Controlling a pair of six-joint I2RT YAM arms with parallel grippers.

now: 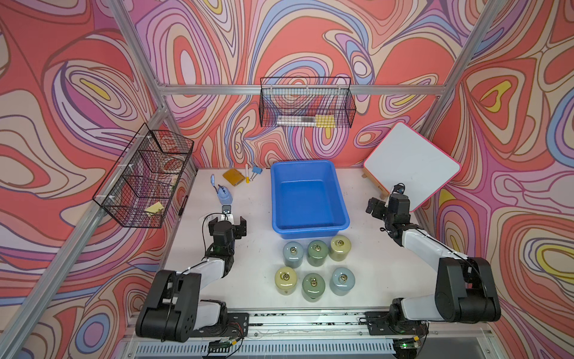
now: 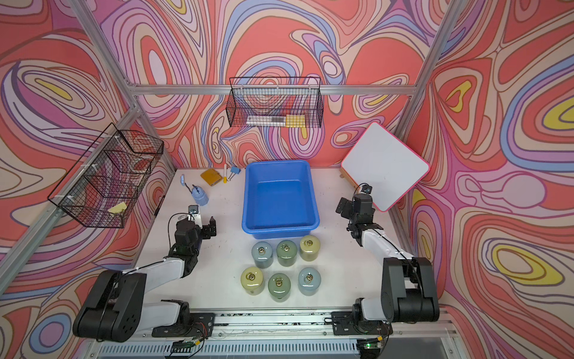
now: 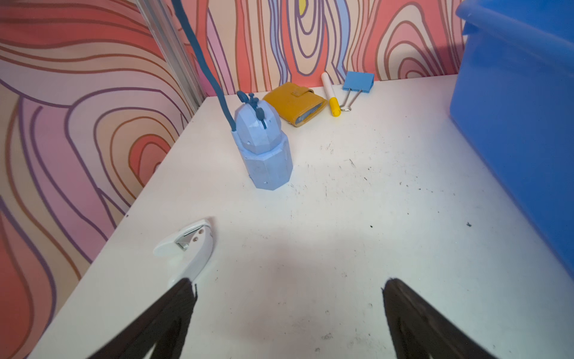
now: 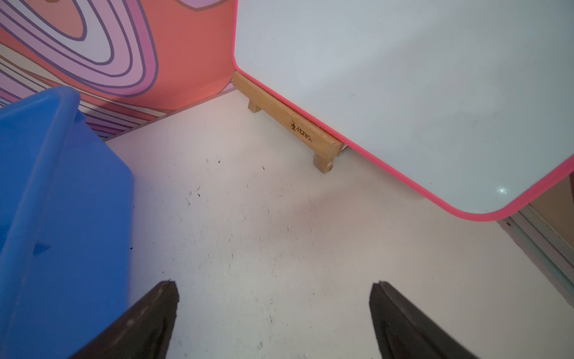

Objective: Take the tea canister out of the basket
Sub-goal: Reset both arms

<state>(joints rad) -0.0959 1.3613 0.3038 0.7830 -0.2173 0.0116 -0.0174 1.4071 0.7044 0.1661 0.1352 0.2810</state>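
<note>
Both arms are seen folded low at the sides of the tabletop point(image 1: 254, 248), with the left hand point(image 3: 287, 284) and the right hand point(image 4: 273, 284) spread wide and nothing gripped. The basket point(image 1: 310, 230) is seen between them. Six canisters point(image 1: 317, 252) are lined up just in front of it, apart from both hands.

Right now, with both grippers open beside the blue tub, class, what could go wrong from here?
The basket looks empty, so a reach inside would likely close on nothing.
The six canisters stand close together in front of it; a passing arm could topple one.
The left gripper hangs open near the white hole punch and might nudge it.
</note>
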